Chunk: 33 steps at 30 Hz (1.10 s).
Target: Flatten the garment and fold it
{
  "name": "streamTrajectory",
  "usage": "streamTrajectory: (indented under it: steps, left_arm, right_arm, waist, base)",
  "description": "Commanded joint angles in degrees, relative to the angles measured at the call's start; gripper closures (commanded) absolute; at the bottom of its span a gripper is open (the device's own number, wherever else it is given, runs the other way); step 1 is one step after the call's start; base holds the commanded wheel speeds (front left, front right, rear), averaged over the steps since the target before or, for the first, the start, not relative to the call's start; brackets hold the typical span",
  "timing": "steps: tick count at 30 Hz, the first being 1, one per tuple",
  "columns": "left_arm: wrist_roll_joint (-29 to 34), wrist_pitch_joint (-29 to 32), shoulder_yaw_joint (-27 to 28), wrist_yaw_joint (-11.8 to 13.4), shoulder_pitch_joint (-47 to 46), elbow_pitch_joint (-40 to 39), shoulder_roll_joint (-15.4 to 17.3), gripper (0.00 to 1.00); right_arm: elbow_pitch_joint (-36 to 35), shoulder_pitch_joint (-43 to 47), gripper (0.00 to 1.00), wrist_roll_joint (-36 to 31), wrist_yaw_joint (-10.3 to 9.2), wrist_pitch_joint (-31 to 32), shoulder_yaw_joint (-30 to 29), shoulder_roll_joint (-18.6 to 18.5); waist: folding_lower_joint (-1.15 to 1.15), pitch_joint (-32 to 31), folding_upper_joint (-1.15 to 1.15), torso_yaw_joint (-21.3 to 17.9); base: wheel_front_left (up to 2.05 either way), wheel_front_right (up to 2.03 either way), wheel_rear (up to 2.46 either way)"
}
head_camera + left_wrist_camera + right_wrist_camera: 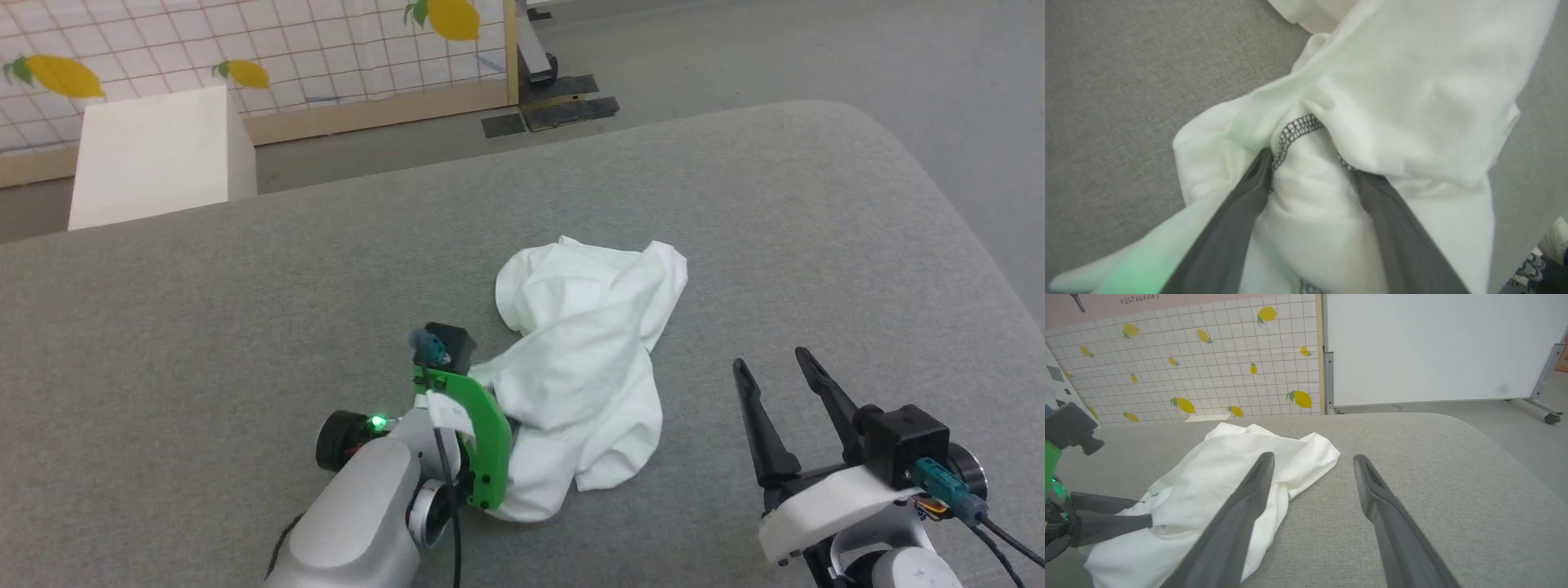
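The place is a robotics test lab staged as a mock interior. Indicators: a freestanding partition [1208, 375] printed with tiles and lemons, set in a wooden frame [367, 114]; RESTAURANT lettering [1139, 299] above it; a blank white panel [1433, 347] on a metal stand with a caster [1551, 418]; black mats [555, 110] on bare grey floor [816, 57]; a grey fabric-covered work table [775, 245].

The left arm [359, 523] reaches forward and inward. The left gripper [1310, 163] lies low, with its two fingers [1237, 220] spread wide apart. The right gripper [771, 359] hovers at the lower right; its fingers point forward, fully apart, and hold nothing.
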Motion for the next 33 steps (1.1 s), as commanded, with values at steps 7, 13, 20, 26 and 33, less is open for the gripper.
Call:
streamTrajectory:
  steps: [7,13,20,26,33]
  left_arm:
    - [0.98,-29.83,7.97,3.29,2.88,-10.21,1.43,0.00]
    - [2.38,-40.62,13.11,4.47,7.13,-16.24,4.38,0.00]
    - [5.44,-41.28,19.75,4.17,15.47,-24.81,6.09,0.00]
    - [7.97,-41.29,22.35,2.28,21.36,-27.77,4.85,0.00]
    - [10.51,-41.30,24.89,-0.22,22.36,-29.31,1.11,0.00]
  right_arm:
    - [-0.45,-0.04,0.00,-0.11,-0.09,0.14,-0.48,0.07]
    - [-0.88,-0.06,0.00,-0.57,-0.09,0.52,-0.77,0.07]
    - [-1.83,0.05,0.00,-1.08,-0.09,1.39,-0.49,0.07]
    - [-2.89,-1.51,0.00,-1.62,-0.09,3.92,1.79,0.07]
    - [2.09,-12.65,0.00,-3.87,-0.09,21.93,10.56,0.06]
  waist:
    - [0.00,-0.81,0.00,4.24]
    - [0.00,-1.94,0.00,7.13]
    - [0.00,-2.27,0.00,10.26]
    - [0.00,-1.89,0.00,12.96]
    - [0.00,1.33,0.00,16.85]
  base:
    - [0.00,0.00,0.00]
    - [0.00,0.00,0.00]
    - [0.00,0.00,0.00]
    - [0.00,0.00,0.00]
    - [0.00,0.00,0.00]
